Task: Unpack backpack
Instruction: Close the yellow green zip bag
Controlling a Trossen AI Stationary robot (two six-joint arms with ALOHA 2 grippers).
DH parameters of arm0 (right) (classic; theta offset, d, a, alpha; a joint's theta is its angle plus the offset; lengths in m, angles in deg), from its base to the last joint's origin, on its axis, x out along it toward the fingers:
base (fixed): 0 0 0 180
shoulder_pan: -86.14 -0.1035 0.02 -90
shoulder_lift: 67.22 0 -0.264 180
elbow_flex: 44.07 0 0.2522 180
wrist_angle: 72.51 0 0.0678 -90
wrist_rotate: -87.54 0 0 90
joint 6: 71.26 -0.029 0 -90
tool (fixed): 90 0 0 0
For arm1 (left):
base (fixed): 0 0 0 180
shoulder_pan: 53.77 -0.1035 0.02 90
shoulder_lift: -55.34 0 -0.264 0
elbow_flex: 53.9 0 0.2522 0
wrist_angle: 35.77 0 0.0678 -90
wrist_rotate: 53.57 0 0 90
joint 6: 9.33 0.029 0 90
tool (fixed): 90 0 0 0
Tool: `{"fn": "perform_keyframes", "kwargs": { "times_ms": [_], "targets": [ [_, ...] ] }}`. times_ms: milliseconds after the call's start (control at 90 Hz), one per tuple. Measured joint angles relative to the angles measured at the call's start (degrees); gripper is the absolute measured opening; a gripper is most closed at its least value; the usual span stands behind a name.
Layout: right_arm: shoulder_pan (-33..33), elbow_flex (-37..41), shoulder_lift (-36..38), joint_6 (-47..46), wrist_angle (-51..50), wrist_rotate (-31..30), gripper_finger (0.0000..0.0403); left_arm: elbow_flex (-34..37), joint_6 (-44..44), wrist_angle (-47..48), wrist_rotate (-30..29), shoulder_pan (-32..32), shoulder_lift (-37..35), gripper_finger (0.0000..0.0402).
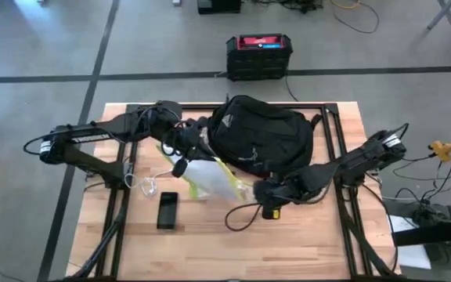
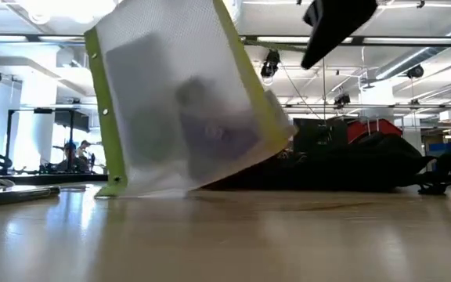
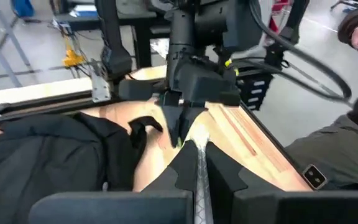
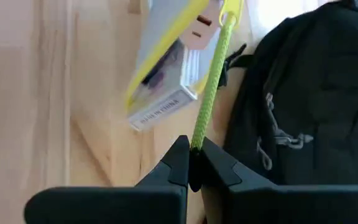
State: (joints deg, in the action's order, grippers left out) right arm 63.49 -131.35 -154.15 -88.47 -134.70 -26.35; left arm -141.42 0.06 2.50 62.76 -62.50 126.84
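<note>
**Both grippers on the mesh pouch, beside the backpack**

High view: I see the backpack (image 1: 261,139) lying on the far middle of the table (image 1: 210,251), top toward the left arm. Just in front of it a pale mesh pouch (image 1: 210,178) with a yellow-green edge is held between the two arms. The left gripper (image 1: 180,160) is at the pouch's left end, the right gripper (image 1: 258,190) at its right end. A black phone (image 1: 167,210) lies flat on the wood near the pouch, with a white cable (image 1: 143,184) beside it. A black box with a red top (image 1: 258,55) stands on the floor beyond the table.

Low view: the pouch (image 2: 182,102) hangs tilted, one corner touching the table; dim shapes show inside. The backpack (image 2: 366,160) lies behind it.

Left wrist view: my left fingers are closed on the pouch's thin edge (image 3: 199,168); the right gripper (image 3: 178,134) faces me, pinching the far end. The backpack (image 3: 48,155) lies alongside.

Right wrist view: right jaws clamped on the pouch's yellow-green cord (image 4: 211,81); backpack (image 4: 316,93) just beside.
</note>
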Motion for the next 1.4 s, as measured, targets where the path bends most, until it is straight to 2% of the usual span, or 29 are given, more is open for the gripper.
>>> {"fn": "perform_keyframes", "kwargs": {
  "times_ms": [133,289,411,578,689,889,989,1111,1233,1400],
  "targets": [
    [-1.67,-2.19,7.03,2.07,-0.03,-4.55,0.0000,0.00,-0.83,-2.46,-1.75,0.00,-2.00,0.0000],
    [-2.03,-10.50,12.73,10.74,-0.03,-8.81,0.0000,0.00,-2.48,-10.43,-1.80,0.17,-1.68,0.0000],
    [-1.98,-18.03,14.83,15.36,-3.40,-10.89,0.0000,-0.04,-2.87,-13.63,-1.89,0.17,-0.02,0.0000],
    [-1.69,-23.85,15.48,13.29,-11.25,-12.79,0.0000,-0.04,-4.38,-17.95,-3.07,0.36,4.05,0.0000],
    [-1.89,-21.91,15.04,9.02,-13.58,-11.72,0.0000,0.35,-4.83,-18.28,-3.07,1.73,8.03,0.0000],
    [-5.30,-12.44,13.05,1.23,-11.18,-11.25,0.0000,5.28,-7.93,-18.25,-2.77,5.36,14.84,0.0000],
    [-6.53,-7.96,11.86,-0.45,-5.76,-6.32,0.0000,7.78,-10.90,-18.21,-2.83,6.07,16.55,0.0000],
    [-6.62,-5.49,10.50,0.55,-0.26,1.53,0.0000,9.76,-14.13,-16.43,-2.81,6.48,15.79,0.0000],
    [-5.45,-5.51,11.23,-0.28,-2.55,-1.93,0.0000,10.64,-15.84,-14.47,-3.38,7.21,12.85,0.0000],
    [-5.38,-6.61,13.41,0.03,-3.50,-3.68,0.0000,10.90,-15.39,-8.76,-7.59,7.68,7.93,0.0000]
  ]
}}
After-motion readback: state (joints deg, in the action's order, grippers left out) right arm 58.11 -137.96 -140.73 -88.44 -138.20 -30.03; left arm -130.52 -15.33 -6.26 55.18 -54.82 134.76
